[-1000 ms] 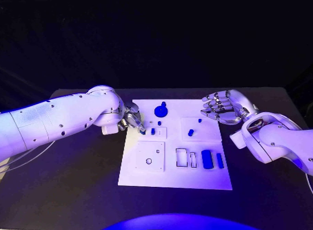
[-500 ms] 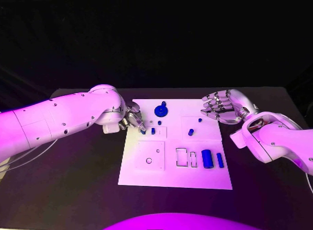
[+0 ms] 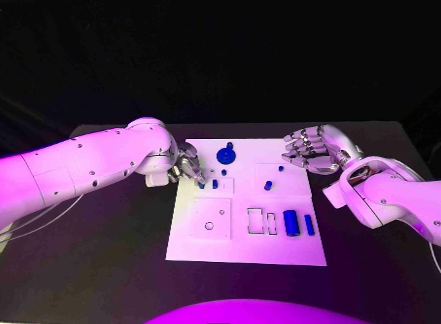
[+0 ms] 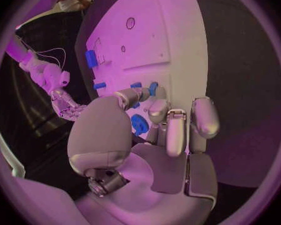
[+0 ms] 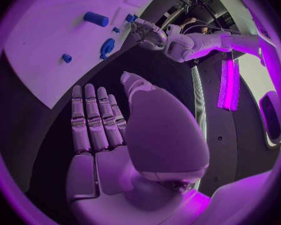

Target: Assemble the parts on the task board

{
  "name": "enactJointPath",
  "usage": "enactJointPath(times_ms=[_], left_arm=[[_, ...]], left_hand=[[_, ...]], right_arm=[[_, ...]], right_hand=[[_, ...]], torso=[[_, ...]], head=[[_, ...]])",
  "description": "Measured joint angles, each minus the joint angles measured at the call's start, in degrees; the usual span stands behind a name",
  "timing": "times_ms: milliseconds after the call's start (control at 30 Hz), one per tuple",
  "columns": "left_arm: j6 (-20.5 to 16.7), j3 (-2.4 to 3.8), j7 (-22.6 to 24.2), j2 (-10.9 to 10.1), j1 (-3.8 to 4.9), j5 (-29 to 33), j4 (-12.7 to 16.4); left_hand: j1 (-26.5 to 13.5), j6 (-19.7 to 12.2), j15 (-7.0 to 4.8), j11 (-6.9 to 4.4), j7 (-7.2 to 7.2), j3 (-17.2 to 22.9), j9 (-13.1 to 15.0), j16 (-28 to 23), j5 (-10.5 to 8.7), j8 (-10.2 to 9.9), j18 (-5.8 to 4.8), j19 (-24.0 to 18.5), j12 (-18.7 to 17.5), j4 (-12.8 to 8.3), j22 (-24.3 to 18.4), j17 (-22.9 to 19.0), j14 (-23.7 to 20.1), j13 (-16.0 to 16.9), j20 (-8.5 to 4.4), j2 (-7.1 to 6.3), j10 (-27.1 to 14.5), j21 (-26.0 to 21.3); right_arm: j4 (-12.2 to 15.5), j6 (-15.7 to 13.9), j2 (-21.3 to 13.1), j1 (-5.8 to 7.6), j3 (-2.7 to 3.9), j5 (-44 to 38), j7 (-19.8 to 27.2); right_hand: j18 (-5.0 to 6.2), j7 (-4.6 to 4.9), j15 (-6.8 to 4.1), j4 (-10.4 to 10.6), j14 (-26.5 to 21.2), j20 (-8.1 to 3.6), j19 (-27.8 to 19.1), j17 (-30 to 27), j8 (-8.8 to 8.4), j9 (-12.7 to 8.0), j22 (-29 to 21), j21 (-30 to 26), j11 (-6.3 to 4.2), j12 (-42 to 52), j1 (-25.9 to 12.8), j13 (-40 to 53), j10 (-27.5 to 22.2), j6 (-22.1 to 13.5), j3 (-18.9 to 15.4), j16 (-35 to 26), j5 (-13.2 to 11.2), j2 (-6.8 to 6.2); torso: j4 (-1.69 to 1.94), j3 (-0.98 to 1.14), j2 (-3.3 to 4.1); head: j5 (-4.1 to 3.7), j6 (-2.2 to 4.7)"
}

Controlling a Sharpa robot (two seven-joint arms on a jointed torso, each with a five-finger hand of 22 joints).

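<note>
The white task board [image 3: 248,251] lies mid-table. At its left edge my left hand [image 3: 187,167] reaches down, thumb and a finger pinching a small blue peg [image 3: 201,183]; the left wrist view shows this peg [image 4: 136,91] between the fingertips of that hand [image 4: 159,125]. A second peg [image 3: 215,183] stands just beside it. A blue disc [image 3: 226,156] sits at the board's far middle. My right hand [image 3: 313,150] hovers beyond the board's far right corner, holding nothing, fingers [image 5: 97,120] extended side by side.
More blue parts rest on the board: a thick cylinder [image 3: 291,223] and a slim bar [image 3: 309,225] near the right, and small pegs [image 3: 268,185] in the middle. Rectangular slots [image 3: 255,221] and a square plate with holes [image 3: 211,219] sit nearer me.
</note>
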Motion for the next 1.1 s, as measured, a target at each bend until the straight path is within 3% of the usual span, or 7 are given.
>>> enactJointPath(times_ms=[400,467,567,633,733,1100], left_arm=[[-0.03,-0.04,-0.03,0.07,-0.02,0.42,-0.28],[-0.03,-0.08,-0.04,0.05,-0.06,0.47,-0.29],[0.01,-0.08,-0.08,0.01,-0.06,0.49,-0.32],[0.17,-0.12,-0.15,-0.02,-0.09,0.49,-0.34],[0.42,-0.14,-0.17,-0.03,-0.13,0.49,-0.35],[0.94,-0.12,-0.22,-0.02,-0.13,0.52,-0.58]], left_hand=[[-3.2,0.58,-0.17,-0.36,-0.64,0.0,0.41,0.0,-0.05,-0.06,0.0,0.1,-0.07,-0.02,-0.1,0.0,-0.12,-0.53,-0.1,-0.28,0.49,0.0],[-4.93,0.73,-0.48,-0.54,-1.2,1.64,0.77,0.0,-0.89,-0.1,0.0,0.1,-0.36,-3.01,-0.35,0.0,0.03,-0.72,-0.1,-0.58,0.68,-0.13],[-6.59,1.13,-0.56,-0.64,-1.78,1.11,0.23,0.0,-1.37,-0.99,0.0,0.1,-0.43,-3.33,-0.72,0.0,0.1,-0.81,-0.1,-0.71,0.78,-0.44],[-8.27,1.55,-0.56,-0.6,-2.42,-1.98,-0.27,0.0,-1.58,-1.5,0.0,0.1,-0.61,-1.25,-1.02,0.0,0.1,-1.04,-0.1,-0.97,0.68,-0.88],[-8.98,1.63,-0.56,-0.43,-2.0,-5.05,-0.75,0.0,-1.57,-2.13,0.0,0.09,-0.85,0.6,-1.3,0.0,0.1,-1.11,-0.1,-0.99,0.12,-1.08],[-9.19,1.92,-0.55,-0.23,-1.71,-11.61,-1.12,-0.23,-2.39,-3.02,0.0,0.09,-0.85,3.8,-1.57,0.0,0.1,-1.1,-0.09,-1.21,-0.07,-1.37]], right_arm=[[-0.02,0.0,0.01,0.0,0.0,0.0,0.0],[-0.03,0.0,0.01,0.0,0.0,0.0,-0.01],[-0.04,0.0,0.0,-0.01,0.0,0.0,-0.01],[-0.05,0.0,0.0,-0.01,0.0,0.0,-0.01],[-0.05,0.0,-0.02,-0.01,0.0,0.0,-0.02],[-0.01,0.01,-0.03,-0.02,0.0,0.0,-0.03]], right_hand=[[0.0,0.0,0.21,0.09,-0.21,0.17,-0.58,-0.56,-0.19,-0.12,-0.67,0.0,0.21,-0.23,0.23,0.0,-0.22,0.0,-0.42,0.0,0.0,0.23],[0.0,0.0,0.2,0.16,-0.21,0.21,-0.62,-0.66,-0.24,-0.14,-0.79,0.0,0.21,-0.23,0.23,0.0,-0.22,0.0,-0.48,0.0,0.0,0.23],[0.0,0.0,0.41,0.07,-0.41,0.21,-1.03,-0.89,-0.24,-0.2,-1.08,0.0,0.38,-0.45,0.23,0.0,-0.05,0.0,-0.72,0.0,0.0,0.23],[0.0,0.0,0.41,0.15,-0.41,0.21,-1.03,-1.04,-0.24,-0.2,-1.27,0.0,0.37,-0.45,0.23,0.0,-0.05,0.0,-0.8,0.0,0.0,0.23],[0.01,-0.11,0.41,0.15,-0.41,0.41,-1.23,-1.09,-0.24,-0.2,-1.34,0.0,0.37,-0.45,0.23,0.0,-0.05,0.11,-0.8,0.0,0.0,0.23],[0.01,-0.19,0.41,0.15,-0.41,0.2,-1.44,-1.23,-0.45,-0.26,-1.54,0.0,0.37,-0.45,0.23,0.0,-0.05,0.19,-1.11,0.0,0.0,0.23]], torso=[[0.04,-0.02,0.0],[0.04,-0.04,0.0],[0.04,-0.05,-0.01],[0.04,-0.05,-0.01],[0.05,-0.04,-0.01],[0.05,-0.02,-0.01]], head=[[-0.08,0.03],[-0.07,0.03],[-0.07,0.01],[-0.07,0.0],[-0.11,0.0],[-0.13,-0.08]])
